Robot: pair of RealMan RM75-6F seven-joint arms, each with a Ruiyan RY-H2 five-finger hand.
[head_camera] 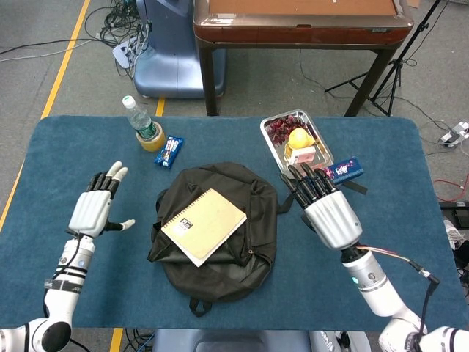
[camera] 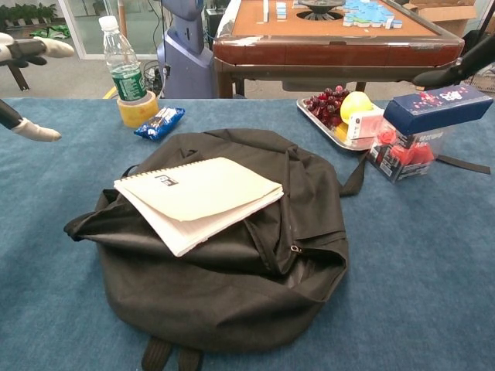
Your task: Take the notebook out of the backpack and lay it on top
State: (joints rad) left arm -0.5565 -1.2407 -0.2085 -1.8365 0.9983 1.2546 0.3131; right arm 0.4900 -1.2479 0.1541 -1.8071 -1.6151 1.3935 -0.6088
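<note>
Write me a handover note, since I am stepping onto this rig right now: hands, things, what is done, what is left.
Left hand: open, empty, above the blue table left of the bag.
Right hand: open, empty, right of the bag.
Cream spiral-bound notebook: closed, lying flat on top of the black fabric backpack, slightly toward its left side; neither hand touches it.
Done: notebook is out and laid on top.
Left: nothing visible; retract the arms.

A robot lab or test room: bare grey floor marked with yellow tape (head_camera: 64,61), loose cables (head_camera: 117,26), a tripod (head_camera: 396,70), another machine's blue base (head_camera: 165,62), and a mahjong table (camera: 340,35).
</note>
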